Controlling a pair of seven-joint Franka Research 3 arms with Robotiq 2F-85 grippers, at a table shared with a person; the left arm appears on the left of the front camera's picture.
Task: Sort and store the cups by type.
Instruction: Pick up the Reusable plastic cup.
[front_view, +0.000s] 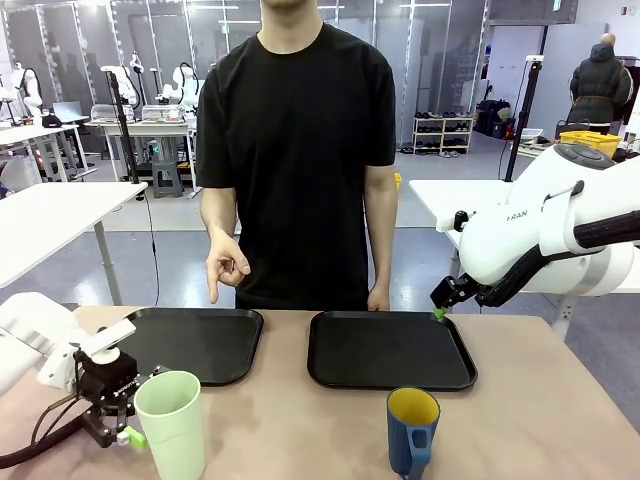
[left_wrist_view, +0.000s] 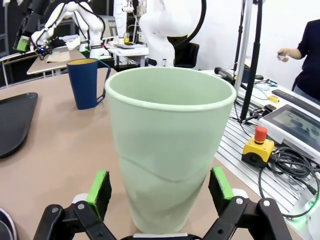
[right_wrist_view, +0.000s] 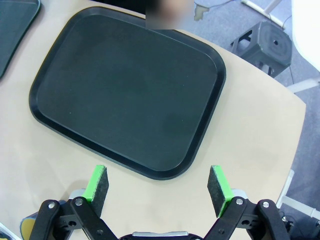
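Observation:
The pale green tumbler (front_view: 170, 425) stands upright near the table's front left. In the left wrist view the tumbler (left_wrist_view: 170, 150) sits between my left gripper's fingers (left_wrist_view: 99, 192), whose green pads stand on either side of its lower wall without pressing it. My left gripper (front_view: 128, 425) is open. Upright at the front, right of the middle, is the dark blue mug (front_view: 412, 432) with its yellow inside, also seen as the mug (left_wrist_view: 85, 82) farther off. By the right tray's near right corner hovers my right gripper (front_view: 440, 305), open with nothing between its fingers (right_wrist_view: 218, 185).
Two black trays lie side by side, the left tray (front_view: 215, 372) and the right tray (front_view: 390, 380); the right tray (right_wrist_view: 130, 90) lies below my right gripper. A person stands at the far side with one hand (front_view: 228, 268) raised over the left tray.

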